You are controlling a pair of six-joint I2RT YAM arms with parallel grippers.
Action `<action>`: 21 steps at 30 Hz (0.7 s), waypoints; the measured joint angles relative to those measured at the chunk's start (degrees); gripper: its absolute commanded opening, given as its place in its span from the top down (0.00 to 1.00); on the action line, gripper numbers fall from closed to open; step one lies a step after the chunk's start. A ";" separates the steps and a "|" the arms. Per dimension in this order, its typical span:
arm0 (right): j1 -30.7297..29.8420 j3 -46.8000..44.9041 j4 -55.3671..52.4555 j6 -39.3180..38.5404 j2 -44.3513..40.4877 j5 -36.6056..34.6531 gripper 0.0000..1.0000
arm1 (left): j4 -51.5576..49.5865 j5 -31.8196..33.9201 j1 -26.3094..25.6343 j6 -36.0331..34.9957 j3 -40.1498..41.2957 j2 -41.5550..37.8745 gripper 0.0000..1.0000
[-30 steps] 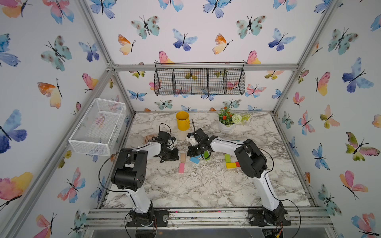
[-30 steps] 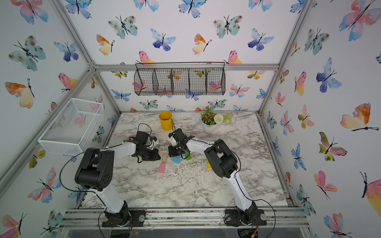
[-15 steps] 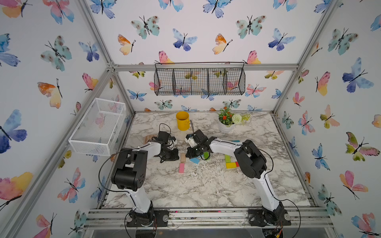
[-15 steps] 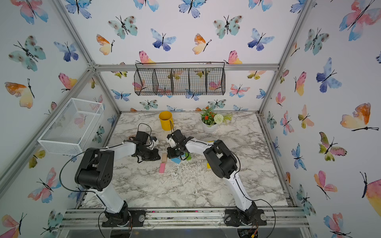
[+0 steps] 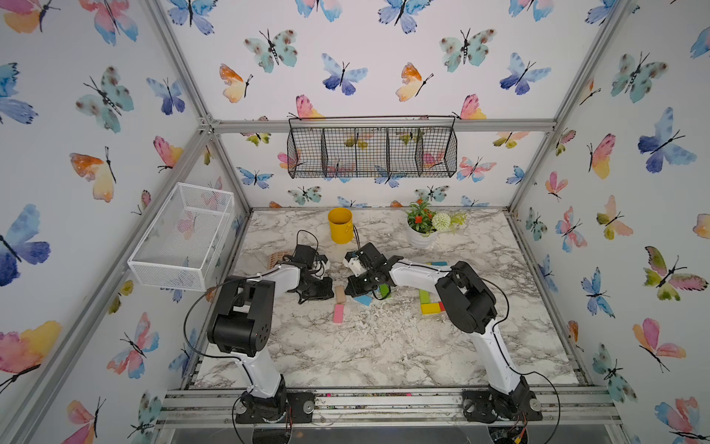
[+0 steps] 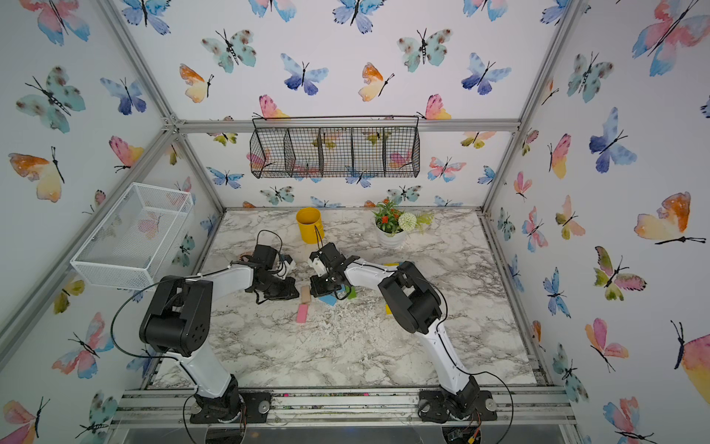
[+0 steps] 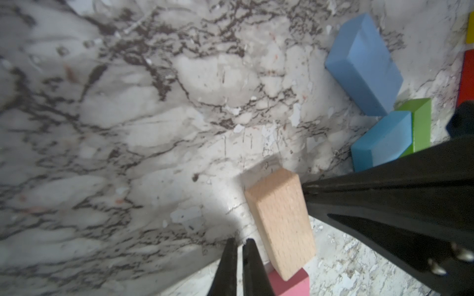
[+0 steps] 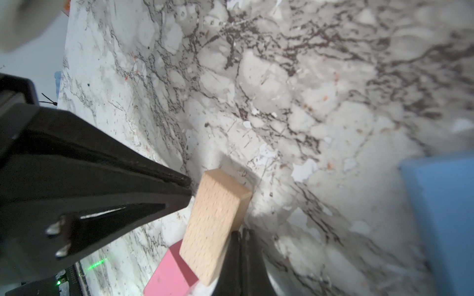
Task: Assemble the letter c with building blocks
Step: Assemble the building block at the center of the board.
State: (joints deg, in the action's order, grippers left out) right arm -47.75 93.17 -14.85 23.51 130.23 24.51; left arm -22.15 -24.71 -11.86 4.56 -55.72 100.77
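Tan block [image 5: 340,294] on marble table [image 5: 384,346], frame centre in both top views; pink block [image 5: 338,313] just below. Left gripper [image 7: 239,243], right gripper [image 8: 241,233] clenched, empty, flanking it closely.

Ten building blocks can be counted: one tan block [image 7: 280,225], one pink block [image 7: 289,284], two blue ones, a darker blue block [image 7: 364,64] and a lighter blue block [image 7: 382,141], two green ones, a first green block [image 7: 422,123] and a second green block [image 5: 424,296], two yellow blocks [image 5: 430,308], one red block [image 7: 466,77] and one teal block [image 5: 439,263], partly hidden. There are two robot arms, the left arm [image 5: 246,319] and the right arm [image 5: 465,303], one yellow cup [image 5: 340,226], one potted plant [image 5: 422,226], one black wire basket [image 5: 372,148], one white mesh basket [image 5: 180,234] and one tan scoop [image 5: 277,258].
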 measured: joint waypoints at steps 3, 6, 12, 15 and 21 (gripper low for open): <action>-0.17 -1.44 -0.07 0.02 -1.07 -0.02 0.96 | -0.02 -0.02 0.00 0.00 0.00 0.00 0.89; -0.50 -2.40 -0.07 0.02 -1.90 0.00 0.96 | -0.02 -0.07 0.00 0.00 0.00 0.00 0.89; -1.03 -2.82 0.09 0.04 -1.90 0.09 0.97 | -0.02 -0.15 0.00 -0.02 0.00 0.00 0.89; -1.16 -2.82 0.09 0.04 -1.90 0.24 0.96 | 0.00 -0.26 0.00 -0.02 0.00 0.00 0.89; -1.62 -2.82 0.11 0.04 -1.90 0.35 0.96 | 0.00 -0.44 0.00 -0.02 0.00 0.00 0.89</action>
State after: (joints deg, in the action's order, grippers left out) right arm -49.36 90.35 -14.74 23.55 128.33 24.86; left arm -22.15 -25.15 -11.86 4.54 -55.72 100.77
